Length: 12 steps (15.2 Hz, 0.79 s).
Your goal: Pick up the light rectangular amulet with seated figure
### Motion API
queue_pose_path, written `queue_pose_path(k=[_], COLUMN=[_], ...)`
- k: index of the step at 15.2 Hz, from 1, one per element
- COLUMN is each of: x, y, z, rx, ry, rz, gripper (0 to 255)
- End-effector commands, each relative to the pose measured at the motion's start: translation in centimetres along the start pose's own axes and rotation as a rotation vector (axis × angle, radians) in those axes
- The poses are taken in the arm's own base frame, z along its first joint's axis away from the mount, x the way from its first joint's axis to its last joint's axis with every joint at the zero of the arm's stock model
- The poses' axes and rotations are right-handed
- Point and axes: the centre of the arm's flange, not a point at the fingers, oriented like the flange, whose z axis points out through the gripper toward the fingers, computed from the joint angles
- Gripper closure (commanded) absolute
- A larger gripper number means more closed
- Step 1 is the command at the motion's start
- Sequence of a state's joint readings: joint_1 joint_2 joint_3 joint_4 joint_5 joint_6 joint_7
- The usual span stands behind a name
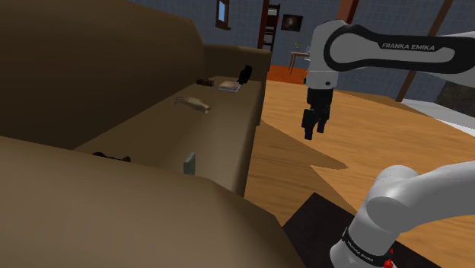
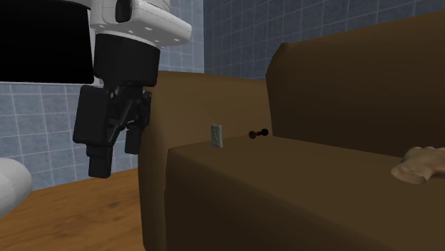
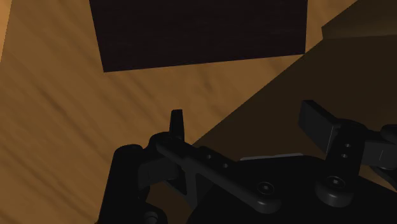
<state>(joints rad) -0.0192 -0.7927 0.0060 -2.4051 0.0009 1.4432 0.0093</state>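
End effector (image 1: 314,131) status first: jaws spread wide with nothing between them. In the wrist view both black fingers (image 3: 177,124) stand well apart, with wooden floor (image 3: 57,127), a dark mat and the brown sofa past them. It hangs pointing down over that floor, out in front of the brown sofa (image 1: 221,145), not touching anything.

Next thing out from it is the sofa's front face. Set back from the lip of the seat, well apart from the end effector, stands the amulet (image 1: 189,163). It's a pale grey-green little slab, upright on its short edge. Can't make out the seated figure from here.

My guess on handling: it's small, stiff and light, so weight isn't the issue, tipping is. It's balanced on a narrow edge on a presumably squishy cushion, so a nudge from one finger probably knocks it flat. I'd come down from above and pinch across the two broad faces on the upper half, both fingers closing evenly. It might be slick, but I can't tell the material.

Past the amulet, toward the backrest, sits a small dark dumbbell-shaped thing (image 2: 258,133). Further along the seat there's a tan lumpy object (image 1: 194,103), then a flat pale book-like thing (image 1: 229,86) and something black (image 1: 244,74) at the far end.
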Motion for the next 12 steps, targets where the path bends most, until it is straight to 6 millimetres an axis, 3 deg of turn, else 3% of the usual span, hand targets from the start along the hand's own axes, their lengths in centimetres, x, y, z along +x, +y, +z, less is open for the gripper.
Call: queue_pose_path(k=[1,12], x=[0.0,5.2], y=[0.0,-13.5], z=[0.0,-0.9], rx=[0.000,-0.019], ry=[0.000,0.042], rz=[0.000,-0.068], gripper=[0,0])
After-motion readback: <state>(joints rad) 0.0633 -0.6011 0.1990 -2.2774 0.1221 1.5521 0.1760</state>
